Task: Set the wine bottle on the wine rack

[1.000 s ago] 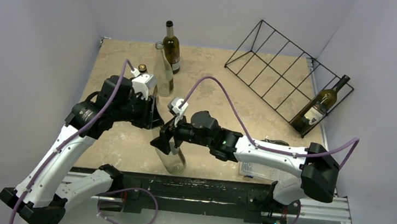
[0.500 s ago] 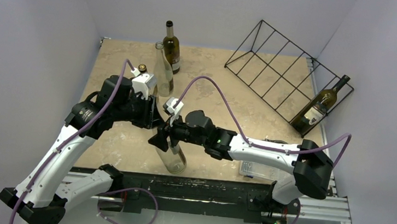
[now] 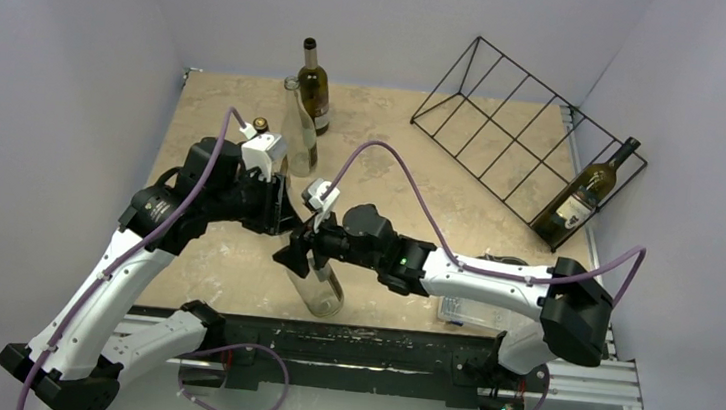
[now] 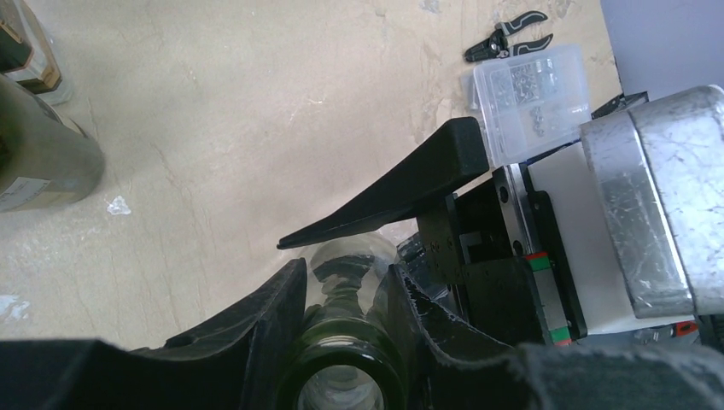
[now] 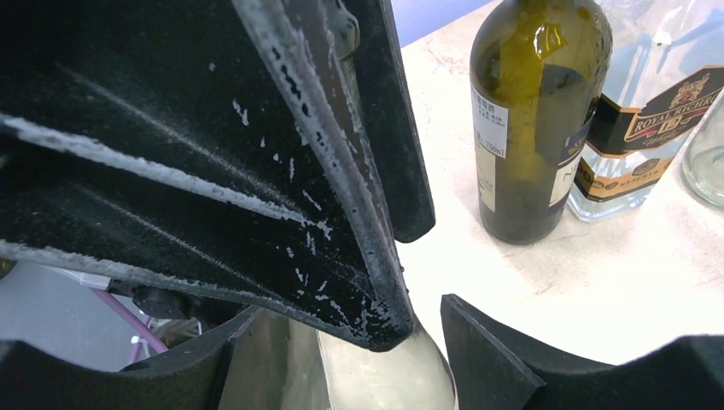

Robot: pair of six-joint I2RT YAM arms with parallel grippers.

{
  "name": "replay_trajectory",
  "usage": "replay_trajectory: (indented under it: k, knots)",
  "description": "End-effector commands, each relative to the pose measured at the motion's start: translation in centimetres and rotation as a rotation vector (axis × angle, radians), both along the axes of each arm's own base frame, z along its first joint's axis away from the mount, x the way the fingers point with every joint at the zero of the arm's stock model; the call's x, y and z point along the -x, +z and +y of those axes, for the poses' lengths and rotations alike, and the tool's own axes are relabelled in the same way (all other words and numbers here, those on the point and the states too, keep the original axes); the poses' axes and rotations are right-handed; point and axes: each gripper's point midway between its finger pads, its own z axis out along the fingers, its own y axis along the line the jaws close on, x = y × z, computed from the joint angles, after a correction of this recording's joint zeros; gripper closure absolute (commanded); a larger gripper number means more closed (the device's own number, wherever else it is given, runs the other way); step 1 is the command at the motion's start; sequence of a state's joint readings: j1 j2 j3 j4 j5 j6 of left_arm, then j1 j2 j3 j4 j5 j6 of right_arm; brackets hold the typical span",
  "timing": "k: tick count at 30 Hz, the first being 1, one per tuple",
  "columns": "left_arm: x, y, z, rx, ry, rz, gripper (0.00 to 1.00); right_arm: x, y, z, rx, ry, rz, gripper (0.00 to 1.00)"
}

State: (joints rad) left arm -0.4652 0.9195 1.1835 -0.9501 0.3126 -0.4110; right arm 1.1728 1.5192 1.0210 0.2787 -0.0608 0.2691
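Tightly on wine bottle (image 3: 320, 286) (left jaws)

Table (image 3: 398, 108): the beige marbled top before you, walled at the back and on both sides.
Far right: the wine rack (image 3: 525, 145), black wire, stood on the top near the right wall.
Far centre-left: a dark bottle (image 3: 314, 85), a clear bottle (image 3: 298, 139) and a capped bottle (image 3: 260, 126) stood upright, close together.
Near edge, centre: the wine bottle (image 3: 319, 283), clear glass, leaned with its base down.
Near edge, right: a parts box (image 4: 534, 90) lay flat, with pliers (image 4: 512, 34) just beside it.
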Motion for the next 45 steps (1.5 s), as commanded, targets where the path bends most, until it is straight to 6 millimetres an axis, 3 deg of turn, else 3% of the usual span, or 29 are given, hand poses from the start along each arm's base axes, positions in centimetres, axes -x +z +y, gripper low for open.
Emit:
replay_trajectory:
  k: [1, 10, 13, 30, 37, 45]
  knots:
    - [-0.5, 5.5, -1.4, 0.155, -0.009, -0.128, 0.73, 0.0, 4.1, -0.2, -0.140, -0.022, -0.036, 1.00]
    - [-0.3, 5.9, -0.5, 0.139, 0.022, -0.172, 0.36, 0.1, 4.1, -0.5, -0.164, -0.037, -0.013, 1.00]
    - [-0.2, 5.9, -0.2, 0.129, 0.028, -0.179, 0.30, -0.1, 4.1, -0.7, -0.169, -0.054, -0.011, 1.00]
    - [0.5, 7.1, 5.5, 0.008, 0.212, -0.388, 0.25, -3.2, 6.8, -4.5, -0.176, -0.275, -0.026, 1.00]
    - [0.4, 5.1, 6.3, -0.012, 0.248, -0.402, 0.25, -4.9, 7.5, -6.1, -0.161, -0.343, -0.036, 1.00]
    - [0.3, 1.6, 6.4, -0.056, 0.234, -0.373, 0.25, -9.0, 8.0, -9.9, -0.119, -0.465, -0.036, 1.00]
